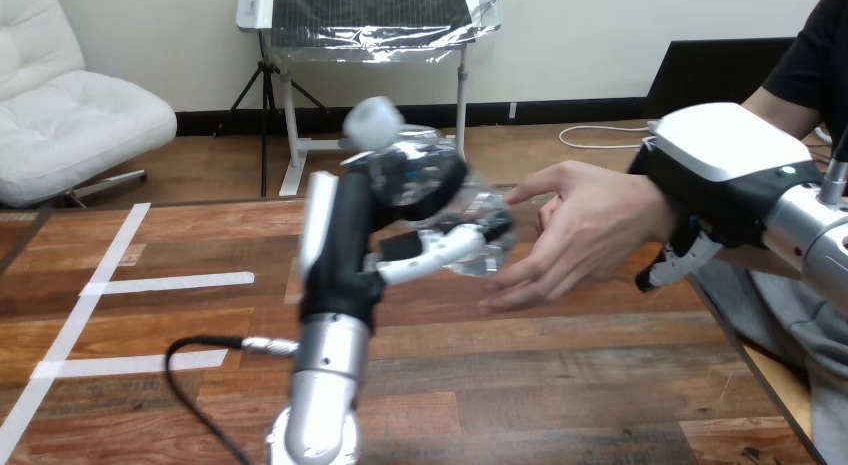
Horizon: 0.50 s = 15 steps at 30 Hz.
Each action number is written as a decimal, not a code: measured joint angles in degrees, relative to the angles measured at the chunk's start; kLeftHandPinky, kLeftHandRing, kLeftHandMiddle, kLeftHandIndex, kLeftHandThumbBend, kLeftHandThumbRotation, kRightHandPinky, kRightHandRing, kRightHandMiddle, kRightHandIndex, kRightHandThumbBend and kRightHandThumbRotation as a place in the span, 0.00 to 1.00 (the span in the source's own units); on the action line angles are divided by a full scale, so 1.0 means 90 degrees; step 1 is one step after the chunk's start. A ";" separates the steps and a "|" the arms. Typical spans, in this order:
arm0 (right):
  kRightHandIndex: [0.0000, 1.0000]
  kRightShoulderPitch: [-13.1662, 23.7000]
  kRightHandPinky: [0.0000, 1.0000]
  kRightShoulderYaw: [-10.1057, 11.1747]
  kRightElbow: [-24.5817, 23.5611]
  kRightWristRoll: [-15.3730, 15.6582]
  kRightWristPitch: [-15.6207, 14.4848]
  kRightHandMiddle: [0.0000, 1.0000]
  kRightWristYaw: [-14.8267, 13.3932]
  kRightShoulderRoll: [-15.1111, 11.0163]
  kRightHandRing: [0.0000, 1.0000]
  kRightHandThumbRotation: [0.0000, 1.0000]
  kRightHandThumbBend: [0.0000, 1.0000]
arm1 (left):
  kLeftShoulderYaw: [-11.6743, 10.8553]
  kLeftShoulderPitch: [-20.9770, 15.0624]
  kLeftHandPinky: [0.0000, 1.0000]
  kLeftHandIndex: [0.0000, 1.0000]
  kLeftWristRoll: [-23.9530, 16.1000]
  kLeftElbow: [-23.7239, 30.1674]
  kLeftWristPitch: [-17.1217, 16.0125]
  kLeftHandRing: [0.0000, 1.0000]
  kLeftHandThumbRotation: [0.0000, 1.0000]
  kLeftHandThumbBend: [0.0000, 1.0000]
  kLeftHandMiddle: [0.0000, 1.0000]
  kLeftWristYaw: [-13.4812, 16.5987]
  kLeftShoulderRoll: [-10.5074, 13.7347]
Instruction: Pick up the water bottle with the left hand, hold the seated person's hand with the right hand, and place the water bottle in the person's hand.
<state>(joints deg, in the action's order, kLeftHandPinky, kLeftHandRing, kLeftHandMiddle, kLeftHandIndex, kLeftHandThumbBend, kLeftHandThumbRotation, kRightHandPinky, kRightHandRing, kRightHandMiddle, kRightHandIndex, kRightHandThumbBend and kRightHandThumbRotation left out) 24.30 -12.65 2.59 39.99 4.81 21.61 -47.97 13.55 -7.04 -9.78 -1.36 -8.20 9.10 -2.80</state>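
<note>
A clear plastic water bottle with a white cap (pixel 415 177) is held up above the dark wooden worktop (pixel 560 385), tilted so that its cap points up and to the left. The robot's left hand (pixel 348 240) grips it from below and from the left, with its black-and-white fingers (pixel 440 253) curled round the bottle's lower body. Just to the right of the bottle is the person's hand (pixel 585 230), open, with its palm turned toward the bottle and its fingertips touching or almost touching the bottle's lower end; I cannot tell which. Further right of the bottle, the robot's right hand (pixel 715 170) lies over the person's wrist, its fingers (pixel 685 263) closed together and hanging down below the wrist. Strips of white tape (pixel 170 282) lie flat on the worktop, well to the left of the bottle and below it.
</note>
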 measured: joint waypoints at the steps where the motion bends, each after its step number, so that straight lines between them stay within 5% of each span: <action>1: 0.28 -0.0005 0.11 0.0005 -0.0036 -0.0023 0.0002 0.24 0.0010 0.0001 0.17 0.00 0.84 | 0.0034 -0.0028 0.36 0.46 0.0001 -0.0022 0.0000 0.39 0.00 0.68 0.43 0.0001 0.0001; 15: 0.28 -0.0111 0.10 0.0118 -0.0313 -0.0153 -0.0007 0.24 0.0031 0.0014 0.17 0.00 0.82 | 0.0446 -0.0198 0.35 0.46 0.0030 -0.0139 0.0120 0.39 0.00 0.67 0.43 0.0220 0.0002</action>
<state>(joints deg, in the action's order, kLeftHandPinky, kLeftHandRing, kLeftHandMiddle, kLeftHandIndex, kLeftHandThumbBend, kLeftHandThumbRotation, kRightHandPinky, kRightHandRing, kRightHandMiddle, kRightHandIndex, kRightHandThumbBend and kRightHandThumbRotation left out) 23.30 -11.59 -0.23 38.61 4.74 21.89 -47.85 17.57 -8.82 -9.50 -2.61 -7.12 11.09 -2.78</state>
